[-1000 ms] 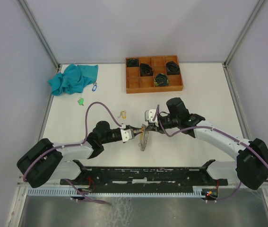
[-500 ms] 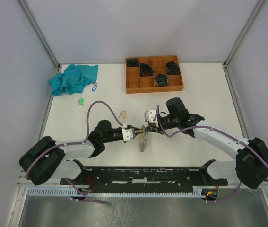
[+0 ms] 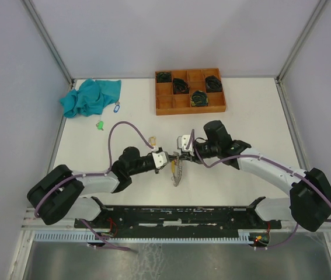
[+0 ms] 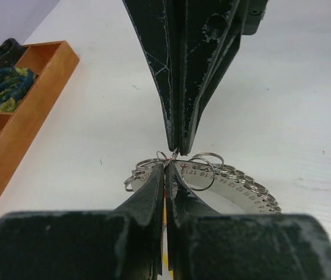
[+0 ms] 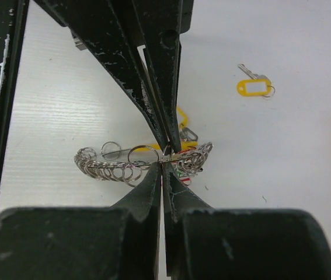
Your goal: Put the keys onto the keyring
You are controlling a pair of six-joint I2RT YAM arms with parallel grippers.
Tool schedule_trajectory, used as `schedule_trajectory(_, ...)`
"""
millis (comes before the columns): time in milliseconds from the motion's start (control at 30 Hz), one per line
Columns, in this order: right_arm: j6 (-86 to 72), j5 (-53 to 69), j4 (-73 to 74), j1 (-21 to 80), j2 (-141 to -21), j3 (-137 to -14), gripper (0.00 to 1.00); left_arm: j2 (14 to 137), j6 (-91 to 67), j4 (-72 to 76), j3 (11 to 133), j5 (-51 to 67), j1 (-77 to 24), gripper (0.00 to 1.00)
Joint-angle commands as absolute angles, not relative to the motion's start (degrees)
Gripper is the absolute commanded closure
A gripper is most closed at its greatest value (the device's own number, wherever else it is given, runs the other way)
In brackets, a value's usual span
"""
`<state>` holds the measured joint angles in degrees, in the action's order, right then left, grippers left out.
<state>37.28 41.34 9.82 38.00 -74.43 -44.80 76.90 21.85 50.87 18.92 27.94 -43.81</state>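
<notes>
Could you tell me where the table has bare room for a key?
Bare: right side, between wooden tray and right arm; between tray and teal cloth. Crowded: centre, where left hand and right hand meet at the keyring.

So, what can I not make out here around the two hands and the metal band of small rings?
- Top view: the silver metal band of small rings is too small to count its rings.
- Left wrist view: what the left hand pinches is hidden by its own black fingers; only a yellow sliver shows.
- Right wrist view: the yellow oval plastic tag is mostly covered by the left hand.
</notes>
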Motion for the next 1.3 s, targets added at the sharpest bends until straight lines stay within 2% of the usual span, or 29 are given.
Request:
schedule_trajectory(0, 33.74, 34.95, 4.27, 38.46, -71.15, -44.26, 0.89, 75.53, 17.97, 59.25, 19.74, 17.71, -45.37, 0.97)
schedule_trajectory(100, 30.98, 28.98, 0.46, 38.44, -68.17, -41.08, 0.79, 73.85, 20.25, 54.30, 20.70, 13.25, -47.55, 0.97)
schedule_trajectory(333, 26.95, 21.53, -10.06, 38.41, -63.26, -34.06, 0.70, 70.39, 21.69, 44.15, 24.05, 4.69, -50.19, 0.97)
schedule_trajectory(633, 20.37, 20.55, -36.15, 39.44, -65.65, -25.78, 0.64, 71.14, 16.91, 41.66, 26.72, -1.60, -52.29, 0.97)
schedule_trajectory(967, 20.29, 11.63, -52.74, 44.91, -74.20, -22.60, 0.65, 73.16, 11.71, 42.45, 27.96, -2.91, -52.47, 0.97)
schedule_trajectory(1267, 19.24, 6.95, -60.65, 46.21, -77.54, -20.95, 0.74, 74.43, 7.82, 44.90, 28.04, -3.17, -52.55, 0.97)
